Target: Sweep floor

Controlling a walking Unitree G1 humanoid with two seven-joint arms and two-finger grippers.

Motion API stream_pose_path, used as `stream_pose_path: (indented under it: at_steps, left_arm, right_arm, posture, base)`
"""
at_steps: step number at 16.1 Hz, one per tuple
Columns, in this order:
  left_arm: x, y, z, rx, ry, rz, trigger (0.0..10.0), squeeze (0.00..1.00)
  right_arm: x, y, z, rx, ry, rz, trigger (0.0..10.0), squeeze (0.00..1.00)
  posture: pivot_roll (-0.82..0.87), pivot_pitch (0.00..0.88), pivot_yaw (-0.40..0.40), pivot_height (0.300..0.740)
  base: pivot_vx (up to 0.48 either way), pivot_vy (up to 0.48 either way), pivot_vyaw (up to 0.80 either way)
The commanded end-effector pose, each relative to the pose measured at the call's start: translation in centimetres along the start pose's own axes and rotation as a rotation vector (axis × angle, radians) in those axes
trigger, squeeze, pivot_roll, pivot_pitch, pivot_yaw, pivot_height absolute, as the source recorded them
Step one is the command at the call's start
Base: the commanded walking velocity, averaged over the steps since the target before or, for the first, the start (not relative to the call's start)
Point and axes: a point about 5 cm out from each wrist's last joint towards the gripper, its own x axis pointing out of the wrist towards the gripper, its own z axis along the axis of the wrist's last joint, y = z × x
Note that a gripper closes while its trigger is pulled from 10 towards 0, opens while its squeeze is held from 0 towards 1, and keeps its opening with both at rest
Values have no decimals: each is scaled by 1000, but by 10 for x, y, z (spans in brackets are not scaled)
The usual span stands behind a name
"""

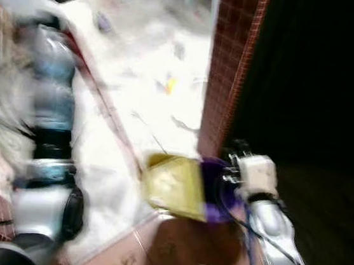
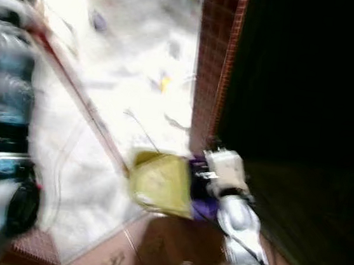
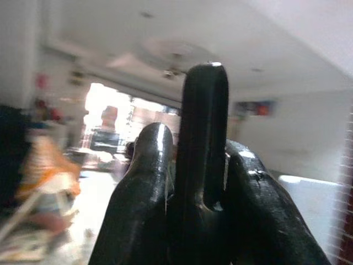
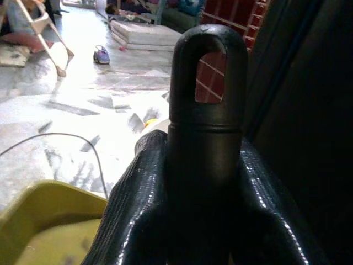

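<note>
Dustpan (image 1: pixel 174 184), yellow, held low over pale floor (image 1: pixel 135 102) near brick pillar (image 1: pixel 226 68), handle (image 4: pixel 207 110) pinched by left gripper. Broomstick (image 1: pixel 98 91) at right, clamped in right gripper.

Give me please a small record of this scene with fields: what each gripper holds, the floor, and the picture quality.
right gripper: shut on a black handle with a hanging hole at its end
dustpan: yellow, low in front of the right arm, over the floor
left gripper: shut on a black handle end; a reddish stick runs slanted from the left arm
floor: pale, bright, with small scraps, one yellow
wall: red tiled, beside a dark opening
picture quality: eye views blurred
</note>
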Motion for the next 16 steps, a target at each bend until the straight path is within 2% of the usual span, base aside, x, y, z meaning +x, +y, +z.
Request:
stream_pose_path:
  at_steps: [1, 2, 8, 11, 12, 13, 14, 16]
  left_arm:
    - [6, 10, 18, -25, -73, 28, 10000, 0]
    - [6, 10, 18, -25, -74, 26, 10000, 0]
    - [7, 13, 19, 8, -91, 25, 10000, 0]
    - [5, 1, 14, 3, -87, -20, 10000, 0]
    - [3, -9, 15, 5, -94, -60, 10000, 0]
    - [3, -30, 19, -22, -107, -145, 10000, 0]
    - [3, -36, 21, -22, -113, -173, 10000, 0]
    - [-3, -63, 26, -52, -121, -320, 10000, 0]
  right_arm:
    - [9, 12, 16, 17, -66, 45, 10000, 0]
    - [9, 11, 16, 15, -63, 42, 10000, 0]
    - [10, 11, 18, 10, -81, 50, 10000, 0]
    - [9, 11, 18, 8, -82, 51, 10000, 0]
    - [10, 10, 19, 8, -83, 50, 10000, 0]
    - [11, 10, 19, 8, -85, 49, 10000, 0]
    - [11, 10, 19, 8, -85, 49, 10000, 0]
    - [13, 9, 19, 4, -85, 49, 10000, 0]
  posture:
    - [-121, 0, 74, 740]
    - [-121, 0, 73, 740]
    - [-124, 0, 68, 740]
    - [-126, 0, 68, 740]
    - [-127, 0, 68, 740]
    - [-125, 0, 67, 740]
    - [-122, 0, 66, 740]
    - [-116, 0, 66, 740]
  base:
    - [0, 0, -800]
    - [0, 0, -800]
    - [0, 0, 0]
    - [0, 0, 0]
    - [0, 0, 0]
    - [0, 0, 0]
    - [0, 0, 0]
    - [0, 0, 0]
